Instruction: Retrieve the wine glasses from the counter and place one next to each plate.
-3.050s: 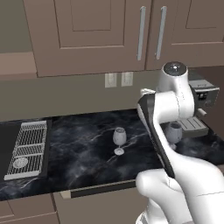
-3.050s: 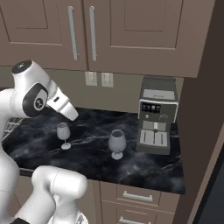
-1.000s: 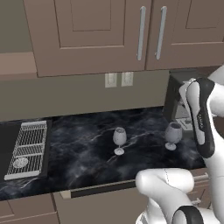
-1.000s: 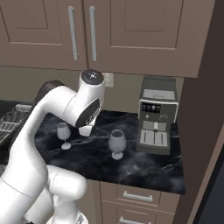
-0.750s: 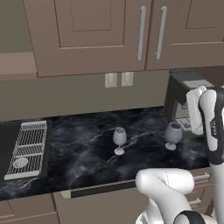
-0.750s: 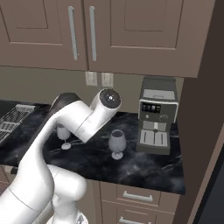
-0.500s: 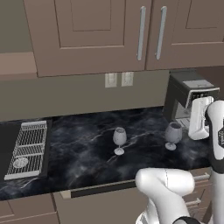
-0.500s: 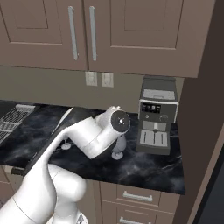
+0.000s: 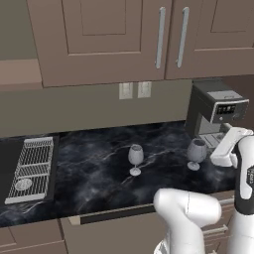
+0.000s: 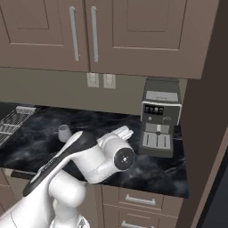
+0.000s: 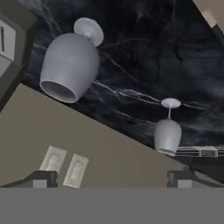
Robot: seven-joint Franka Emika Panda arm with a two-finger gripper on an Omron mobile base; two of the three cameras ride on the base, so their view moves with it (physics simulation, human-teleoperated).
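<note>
**Hand spread wide above two glasses on the dark surface**

Hand [image 11: 111, 178] spread apart, gripping nothing, both dark fingertips [image 11: 41, 178] at the lower edge of the hand view with a broad gap between them. Seen upside down past those tips: nearer wine glass [image 11: 70, 61] large at upper left, farther wine glass [image 11: 167, 131] smaller at lower right, both clear of the fingers.

From the left base view: one wine glass [image 9: 135, 158] upright near the middle of the black marble surface [image 9: 94, 173], the other wine glass [image 9: 196, 153] upright to its right, well apart from the first and just in front of the coffee machine [image 9: 214, 111]. White arm [image 9: 238, 163] at the right edge, close beside that right-hand glass, not touching it.

From the right base view: bowl of one glass [image 10: 65, 132] peeking over the arm, second glass hidden behind the arm.

Ribbed grey drainer [image 9: 31, 168] at the far left of the surface. Two wall outlets [image 9: 134, 90] on the backsplash, taupe cupboards [image 9: 114, 34] with long handles overhead, drawers below the front edge.
</note>
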